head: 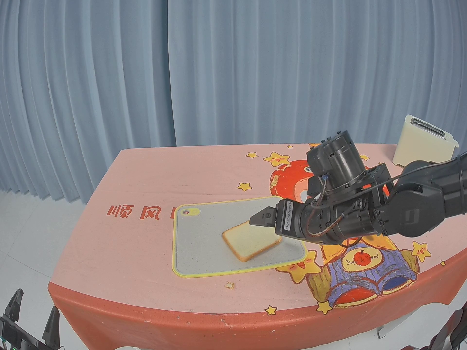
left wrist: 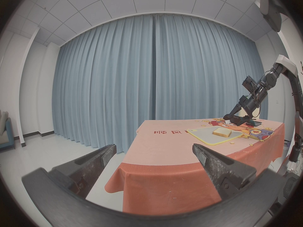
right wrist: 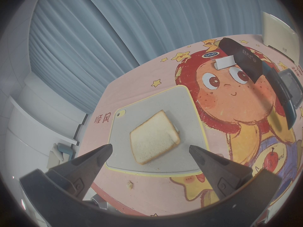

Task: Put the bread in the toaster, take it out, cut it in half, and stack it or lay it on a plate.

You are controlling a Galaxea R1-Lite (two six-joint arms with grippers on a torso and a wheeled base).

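Your right end effector [head: 257,218] hangs spread just above the bread [head: 252,239], which lies flat on the cutting board [head: 199,249] near the tabletop's front edge. I judge this the pick-up step. Next, pinch the slice and carry it to the toaster [head: 424,141] at the far right corner.

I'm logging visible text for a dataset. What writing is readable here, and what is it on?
"顺风": red characters on the tablecloth, continuing under the cutting board.
White label on the right gripper: "A1X-P79-G1-060".
Print on the cartoon apple: blurred.
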